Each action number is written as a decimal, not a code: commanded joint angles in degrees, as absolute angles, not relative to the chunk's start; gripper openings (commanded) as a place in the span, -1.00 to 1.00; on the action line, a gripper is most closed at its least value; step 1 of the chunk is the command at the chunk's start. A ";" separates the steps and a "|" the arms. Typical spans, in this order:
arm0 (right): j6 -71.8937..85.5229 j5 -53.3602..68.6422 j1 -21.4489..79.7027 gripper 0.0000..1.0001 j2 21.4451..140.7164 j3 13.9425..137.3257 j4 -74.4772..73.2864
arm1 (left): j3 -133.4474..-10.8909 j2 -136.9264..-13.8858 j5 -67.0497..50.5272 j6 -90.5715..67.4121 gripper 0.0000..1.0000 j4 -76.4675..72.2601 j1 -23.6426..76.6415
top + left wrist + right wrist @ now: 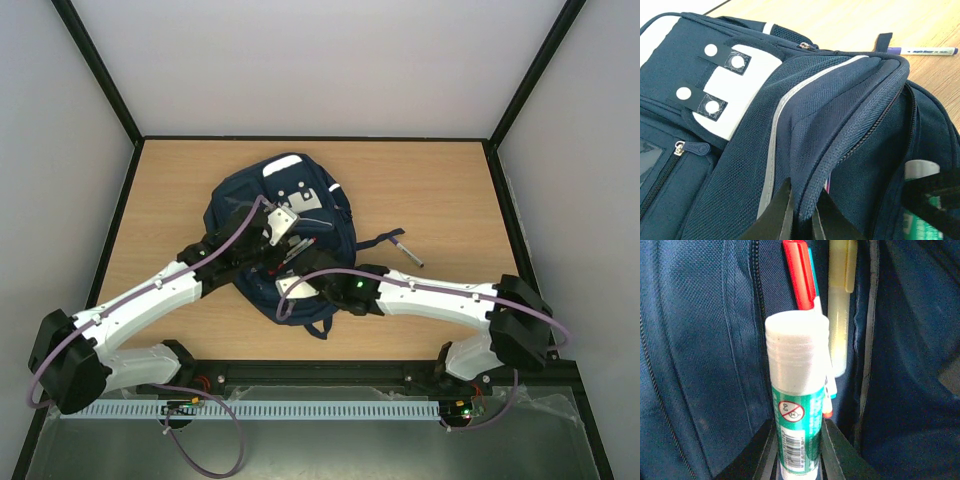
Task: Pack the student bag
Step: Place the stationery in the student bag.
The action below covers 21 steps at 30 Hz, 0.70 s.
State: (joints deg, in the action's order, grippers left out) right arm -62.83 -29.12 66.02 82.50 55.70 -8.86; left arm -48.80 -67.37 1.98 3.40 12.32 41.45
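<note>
Left wrist view: the left gripper (802, 222) is closed almost fully, its two dark fingers (782, 215) pinching the zip edge of the bag (840, 125). The navy mesh flap with its pale stripe rises from between the fingers and is lifted clear of the panel below it, so a dark gap stands open on the right. In that gap, at the lower right corner, a dark shape and a patch of green show; I cannot tell what they are from here. Further up the bag lie a white patch (747, 100) with two dotted tabs and a zip pull (690, 148) on the front pocket. Beyond the bag's far edge a pen (925, 50) with a purple end lies on the table (840, 25), apart from the bag.

In the right wrist view the right gripper (799, 462) is narrowly open around a glue stick (797, 390), both fingers pressed against its green label. The stick stands upright with its white cap on top. Just behind it, inside the navy lining, a red pen (799, 275) and a yellow highlighter (840, 315) sit side by side, ends pointing down.

From the top camera, the bag lies flat in the middle of the table, its white-patched end towards the far side. Both arms reach in over its near half, the left from the left, the right from the right. The loose pen lies just right of the bag.
</note>
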 commanded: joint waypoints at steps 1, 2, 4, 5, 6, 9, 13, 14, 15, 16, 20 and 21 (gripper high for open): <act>-65.86 -31.51 66.24 -0.85 86.20 58.11 -5.96 | -49.31 -64.72 2.35 2.22 -0.87 7.80 40.99; -65.88 -31.77 66.21 -0.85 87.11 58.56 -5.83 | -49.26 -64.61 2.92 2.10 -0.87 7.67 40.84; -66.35 -31.96 66.26 -0.84 89.07 59.50 -5.21 | -49.24 -64.45 3.21 1.96 -0.87 7.62 40.71; -66.75 -32.15 66.24 -0.84 89.89 59.77 -4.73 | -49.30 -64.36 3.13 1.96 -0.87 7.58 40.65; -67.05 -32.48 66.20 -0.83 90.82 60.19 -4.43 | -49.32 -64.17 3.02 1.90 -0.87 7.56 40.61; -67.55 -33.50 66.04 -0.83 93.48 61.54 -3.67 | -49.26 -63.75 2.82 1.85 -0.87 7.56 40.61; -69.02 -33.17 65.35 -0.82 96.31 62.78 -2.90 | -49.31 -63.24 2.49 1.85 -0.87 7.47 40.48; -69.70 -33.87 64.56 -0.82 98.60 64.17 -2.11 | -49.31 -62.83 2.46 1.84 -0.87 7.56 40.43; -69.70 -33.86 64.04 -0.82 99.39 64.96 -2.00 | -49.26 -62.70 2.46 1.85 -0.87 7.49 40.39; -69.74 -33.92 63.73 -0.82 100.27 65.81 -1.65 | -49.22 -62.57 2.46 1.85 -0.87 7.49 40.35; -70.41 -34.99 62.53 -0.74 102.30 66.94 3.30 | -49.22 -62.15 2.55 1.94 -0.87 7.49 40.34; -70.65 -35.82 62.37 -0.67 102.68 66.81 5.38 | -49.23 -62.07 2.50 1.93 -0.87 7.47 40.34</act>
